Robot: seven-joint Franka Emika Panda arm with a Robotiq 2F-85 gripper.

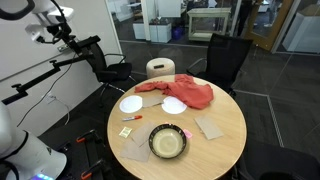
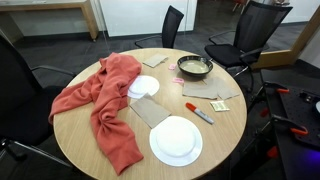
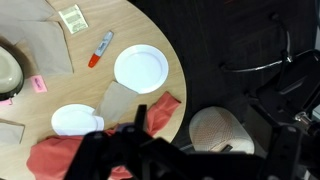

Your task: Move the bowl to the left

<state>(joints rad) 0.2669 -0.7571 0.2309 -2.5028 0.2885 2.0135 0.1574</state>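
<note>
The gripper (image 3: 120, 130) hangs high above the table (image 3: 130, 22), a dark shape with its fingers wide open, apparently holding nothing. Just beneath it lies the red cloth (image 3: 55, 158), then two white plates (image 3: 140, 68). The bowl (image 3: 4, 72) sits farthest, so a low reach across could snag the cloth or knock a plate.

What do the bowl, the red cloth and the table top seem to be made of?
The bowl: probably glazed ceramic, given its shiny dark rim. The red cloth: soft matte fabric, lying in folds. The table top: light wood or wood-look laminate, faint grain, smooth.
</note>
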